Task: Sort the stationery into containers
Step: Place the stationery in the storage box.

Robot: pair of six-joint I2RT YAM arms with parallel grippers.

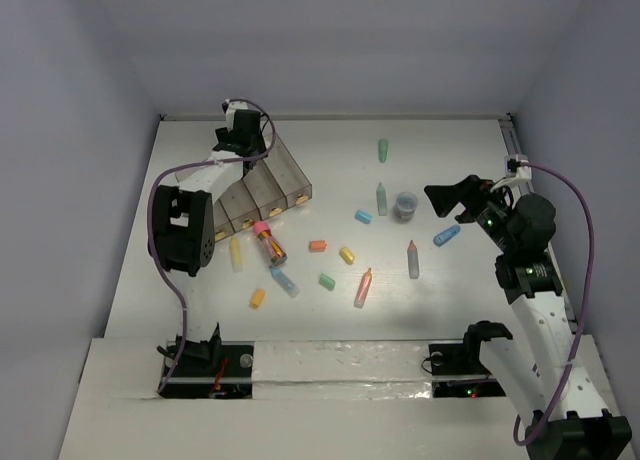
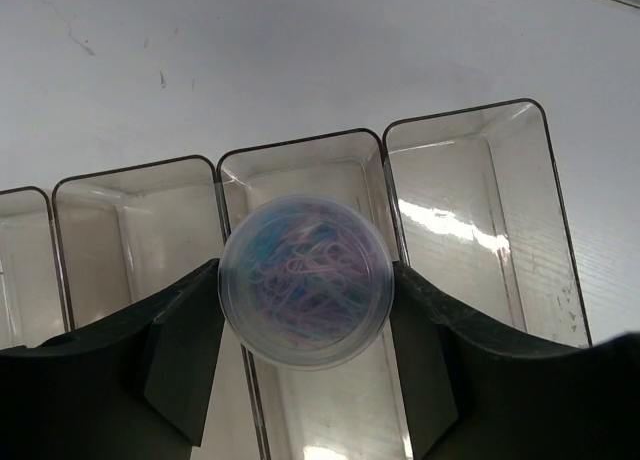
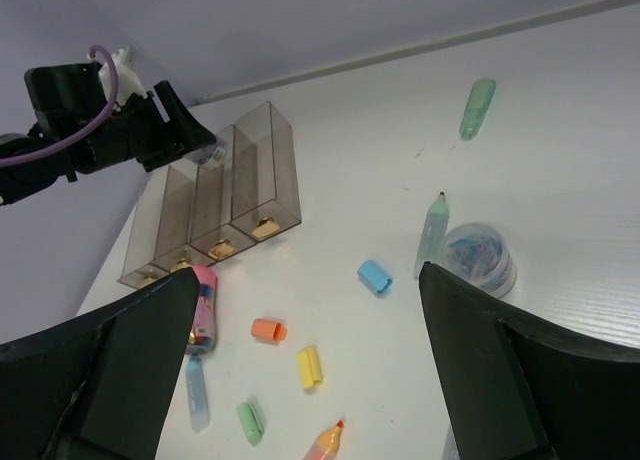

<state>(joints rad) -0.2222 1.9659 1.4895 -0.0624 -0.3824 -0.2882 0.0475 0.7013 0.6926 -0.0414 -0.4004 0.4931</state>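
Note:
In the left wrist view my left gripper [image 2: 305,277] is shut on a round clear pot of paper clips [image 2: 305,280]. It hangs above the smoky tray [image 2: 465,120], over one of the middle compartments. Seen from above, the left gripper [image 1: 238,132] is at the tray's [image 1: 285,165] far end. My right gripper [image 1: 445,202] stands open and empty, just right of a second pot [image 1: 405,205], which also shows in its own view [image 3: 480,258]. Loose stationery lies mid-table: green markers [image 1: 383,150] [image 1: 381,197], a blue cap [image 1: 363,217], an orange cap [image 1: 318,246] and a yellow cap [image 1: 347,254].
A pink tube [image 1: 268,242], a yellow marker [image 1: 236,253] and a blue marker [image 1: 285,282] lie beside the tray's near end. An orange-tipped marker [image 1: 412,260], an orange marker [image 1: 363,287] and another blue marker [image 1: 446,236] lie nearer the right arm. Walls enclose the table.

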